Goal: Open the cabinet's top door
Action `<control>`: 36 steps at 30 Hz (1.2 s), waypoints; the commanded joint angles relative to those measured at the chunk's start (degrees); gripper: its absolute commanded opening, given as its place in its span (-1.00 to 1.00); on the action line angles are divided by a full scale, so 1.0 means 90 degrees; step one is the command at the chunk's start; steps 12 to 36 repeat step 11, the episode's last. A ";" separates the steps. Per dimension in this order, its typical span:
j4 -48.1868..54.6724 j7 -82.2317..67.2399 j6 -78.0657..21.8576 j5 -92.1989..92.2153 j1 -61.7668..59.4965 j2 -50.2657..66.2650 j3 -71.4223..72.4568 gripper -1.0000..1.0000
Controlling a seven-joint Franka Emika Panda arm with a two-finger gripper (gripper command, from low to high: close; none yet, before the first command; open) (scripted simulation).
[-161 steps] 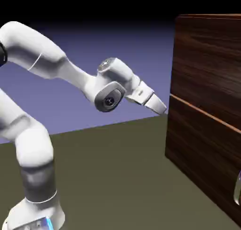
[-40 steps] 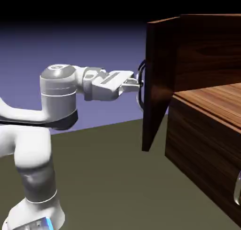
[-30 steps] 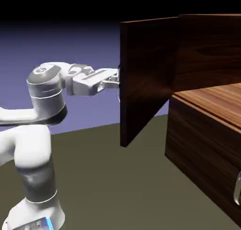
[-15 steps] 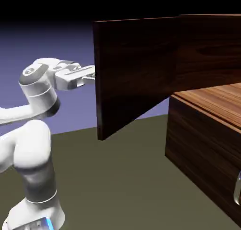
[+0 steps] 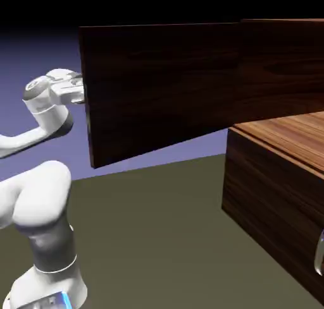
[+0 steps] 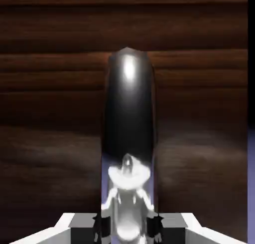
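Exterior view first: the top door (image 5: 161,90) stands swung far out from the cabinet (image 5: 278,175), its inner face turned toward the camera and its free edge out at the picture's left, so the opening looks close to done. The arm (image 5: 38,194) is folded back near its own base, and the fingers disappear behind the door's free edge, so their grip cannot be seen from this side. The lower panel (image 5: 272,206) looks closed, with its own handle (image 5: 318,257) at the right edge of the picture. The risk I judge here is geometric: the door moves on an arc, and the arm is already bent tight, so pulling further in a straight line could wrench the handle sideways out of the grip or bring the elbow toward the base. Hand view next: the door's silver handle (image 6: 129,133) fills the middle of the picture, running up against dark wood, and the gripper (image 6: 127,223) pinches it, with a grey fingertip (image 6: 82,228) just visible on either side at the bottom. The bar is smooth, rounded and shiny, so I judge it likely to slide along or twist between the pads if the hand does not turn with the door's swing; a slip would let the door go before it is fully open.
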 commanded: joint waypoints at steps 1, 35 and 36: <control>0.0239 -0.0037 -0.0206 0.0072 -0.0169 -0.0003 0.0072 -1.00; 0.2520 -0.0433 -0.2011 0.0526 -0.1858 0.0007 0.0442 -1.00; 0.2520 -0.0433 -0.2011 0.0526 -0.1858 0.0007 0.0442 -1.00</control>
